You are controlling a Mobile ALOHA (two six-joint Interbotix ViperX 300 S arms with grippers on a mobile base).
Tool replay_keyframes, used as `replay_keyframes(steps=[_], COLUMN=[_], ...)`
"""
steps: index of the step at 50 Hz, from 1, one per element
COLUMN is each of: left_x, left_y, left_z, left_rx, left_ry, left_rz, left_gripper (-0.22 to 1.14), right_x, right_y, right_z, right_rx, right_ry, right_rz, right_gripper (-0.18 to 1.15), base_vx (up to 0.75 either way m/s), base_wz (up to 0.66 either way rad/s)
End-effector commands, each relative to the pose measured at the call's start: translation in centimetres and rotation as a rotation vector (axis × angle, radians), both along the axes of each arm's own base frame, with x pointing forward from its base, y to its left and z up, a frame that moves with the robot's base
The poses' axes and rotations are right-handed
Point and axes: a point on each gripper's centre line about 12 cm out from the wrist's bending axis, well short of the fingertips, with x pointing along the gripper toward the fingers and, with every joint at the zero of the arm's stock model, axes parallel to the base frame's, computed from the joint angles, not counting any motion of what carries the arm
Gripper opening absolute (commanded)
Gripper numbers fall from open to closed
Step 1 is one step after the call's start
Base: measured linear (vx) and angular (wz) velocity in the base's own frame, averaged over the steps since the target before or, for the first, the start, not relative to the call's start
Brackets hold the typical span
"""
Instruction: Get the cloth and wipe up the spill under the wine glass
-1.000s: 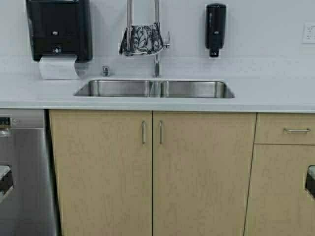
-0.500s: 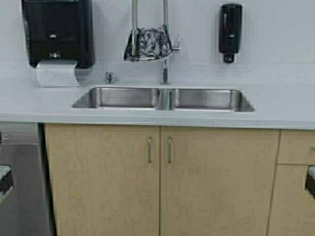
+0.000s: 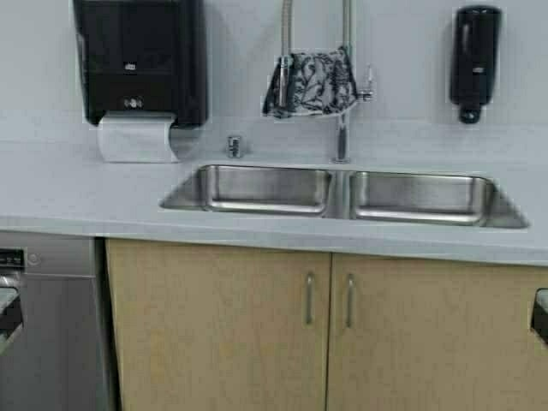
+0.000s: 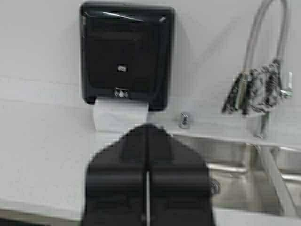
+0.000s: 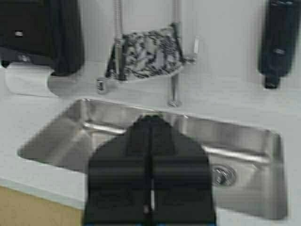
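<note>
Cloth: I am seeing the black-and-white floral cloth (image 3: 310, 84) hanging draped over the faucet (image 3: 342, 128), above the divider of the double sink (image 3: 342, 195).
Wine glass: I am not finding it in any view.
Left end effector: the left end effector (image 4: 147, 136) is showing in its wrist view with its fingers pressed together, holding nothing, hovering off the counter (image 3: 77, 201) and facing the paper towel dispenser (image 3: 141, 60).
Right end effector: the right end effector (image 5: 150, 125) is likewise sitting fully closed and empty, held short of the counter's front edge and pointing at the sink basin below the cloth.
Surroundings: a white paper towel (image 3: 135, 137) is hanging from the dispenser; a black soap dispenser (image 3: 475, 62) is sitting on the wall right of the faucet.
</note>
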Motion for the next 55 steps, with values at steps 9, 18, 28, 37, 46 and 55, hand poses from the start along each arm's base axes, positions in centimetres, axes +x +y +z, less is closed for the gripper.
replay_keyframes(steps=[9, 18, 28, 37, 46, 55], left_x=[0.1, 0.1, -0.2, -0.9, -1.3, -1.3], left_y=[0.0, 0.0, 0.0, 0.0, 0.0, 0.0], left_z=[0.5, 0.4, 0.3, 0.6, 0.5, 0.5], left_rx=[-0.003, -0.003, -0.002, -0.003, -0.011, -0.013], left_ry=[-0.017, -0.017, -0.014, -0.04, -0.054, -0.054], left_rz=[0.0, 0.0, 0.0, 0.0, 0.001, 0.001], left_gripper=[0.02, 0.02, 0.02, 0.02, 0.02, 0.02], right_x=[0.1, 1.3, 4.9, 8.1, 10.7, 12.7], right_y=[0.4, 0.8, 4.0, 6.5, 7.5, 8.7], right_z=[1.0, 0.7, 0.2, -0.8, -3.4, -7.7], right_rx=[-0.006, -0.015, -0.061, -0.082, -0.097, -0.096], right_ry=[-0.027, 0.015, 0.104, 0.161, 0.225, 0.245], right_rz=[0.018, 0.029, 0.122, 0.174, 0.184, 0.207], right_gripper=[0.05, 0.05, 0.05, 0.05, 0.07, 0.11], base_vx=[0.28, 0.26, 0.25, 0.24, 0.23, 0.22], base_wz=[0.11, 0.1, 0.04, -0.02, 0.01, 0.02])
